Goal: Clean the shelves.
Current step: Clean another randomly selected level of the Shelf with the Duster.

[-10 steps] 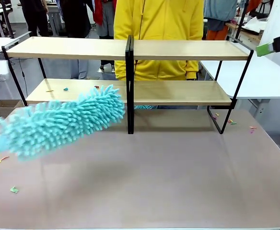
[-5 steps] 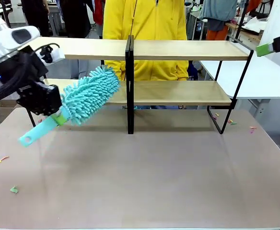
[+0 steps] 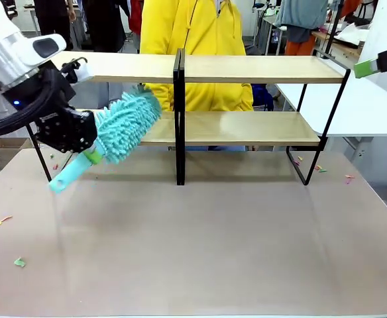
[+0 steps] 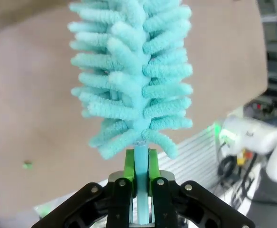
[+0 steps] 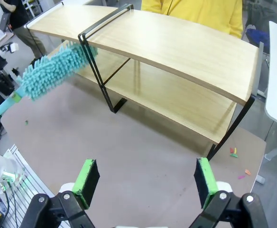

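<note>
The shelves (image 3: 246, 69) are two joined two-tier racks of light wooden boards on black frames, spanning the far half of the table; they also appear as the shelves (image 5: 176, 52) in the right wrist view. My left gripper (image 3: 91, 156) is shut on the handle of a fluffy turquoise duster (image 3: 124, 122), whose head reaches into the left rack's lower tier. From the left wrist camera, the duster (image 4: 133, 76) rises from between the green pads (image 4: 129, 166). My right gripper (image 5: 145, 183) hangs open high above the table's right side, its green pad (image 3: 364, 67) at the upper right.
A person in a yellow hoodie (image 3: 193, 40) stands behind the shelves. Small paper scraps (image 3: 20, 262) lie on the brown table at the front left and more scraps (image 3: 321, 168) by the right rack's foot. A white table (image 3: 352, 106) stands to the right.
My left arm has swung in from the left, carrying the duster toward the lower left shelf. The person has shifted a little. The right gripper has stayed still.
</note>
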Available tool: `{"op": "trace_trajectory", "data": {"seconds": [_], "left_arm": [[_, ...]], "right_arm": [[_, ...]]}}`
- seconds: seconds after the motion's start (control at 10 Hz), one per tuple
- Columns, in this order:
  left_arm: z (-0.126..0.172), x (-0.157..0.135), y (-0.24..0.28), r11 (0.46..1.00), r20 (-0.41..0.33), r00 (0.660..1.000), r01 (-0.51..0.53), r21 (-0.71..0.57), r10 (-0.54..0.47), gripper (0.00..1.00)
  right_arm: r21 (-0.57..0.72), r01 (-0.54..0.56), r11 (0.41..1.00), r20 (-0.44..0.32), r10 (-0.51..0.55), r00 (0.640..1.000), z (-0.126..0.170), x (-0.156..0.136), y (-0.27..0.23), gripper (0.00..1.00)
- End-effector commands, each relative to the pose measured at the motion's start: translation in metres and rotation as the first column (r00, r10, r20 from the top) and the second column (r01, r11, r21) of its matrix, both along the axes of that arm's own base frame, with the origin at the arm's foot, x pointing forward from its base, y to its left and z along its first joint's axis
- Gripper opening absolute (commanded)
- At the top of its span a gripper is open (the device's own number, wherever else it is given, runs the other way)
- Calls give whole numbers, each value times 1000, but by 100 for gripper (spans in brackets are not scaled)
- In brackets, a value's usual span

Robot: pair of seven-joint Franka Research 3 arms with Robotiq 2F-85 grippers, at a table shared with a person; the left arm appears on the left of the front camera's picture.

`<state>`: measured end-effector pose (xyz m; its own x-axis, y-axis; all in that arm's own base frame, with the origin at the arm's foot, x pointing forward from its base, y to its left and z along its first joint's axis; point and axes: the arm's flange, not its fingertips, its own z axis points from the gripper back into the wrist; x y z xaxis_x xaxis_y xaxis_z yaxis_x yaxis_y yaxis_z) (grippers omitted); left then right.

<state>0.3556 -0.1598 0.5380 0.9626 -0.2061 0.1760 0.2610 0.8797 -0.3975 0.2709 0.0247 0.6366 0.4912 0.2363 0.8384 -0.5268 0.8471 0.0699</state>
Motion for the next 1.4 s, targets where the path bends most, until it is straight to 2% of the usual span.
{"op": "trace_trajectory", "data": {"seconds": [0.0, 0.1, 0.4, 0.6, 0.7, 0.9, 1.3], "left_arm": [[-15, 20, -26, 976, 49, 978, -207, 60, 204, 12], [-20, 24, -32, 972, 54, 972, -231, 48, 228, 12], [-29, 32, -45, 969, 4, 976, -217, 116, 218, 12], [-38, 43, -52, 956, -26, 964, -257, 145, 263, 12], [-38, 45, -51, 938, -18, 949, -310, 155, 316, 12], [-35, 44, -38, 891, -103, 894, -412, 190, 436, 12], [-25, 48, -4, 850, -125, 847, -491, 188, 517, 12]], "right_arm": [[2, -1, 1000, 0, 1, 1000, 0, 0, 0, 100], [2, -1, 1000, 0, 1, 1000, 0, 0, 0, 100], [2, -1, 1000, 0, 1, 1000, 0, 0, 0, 100], [2, -1, 1000, 0, 1, 1000, 0, 0, 0, 100], [2, -1, 1000, 0, 1, 1000, 0, 0, 0, 100], [2, -1, 1000, 0, 1, 1000, 0, 0, 0, 100], [2, -1, 1000, 0, 1, 1000, 0, 0, 0, 100]]}}
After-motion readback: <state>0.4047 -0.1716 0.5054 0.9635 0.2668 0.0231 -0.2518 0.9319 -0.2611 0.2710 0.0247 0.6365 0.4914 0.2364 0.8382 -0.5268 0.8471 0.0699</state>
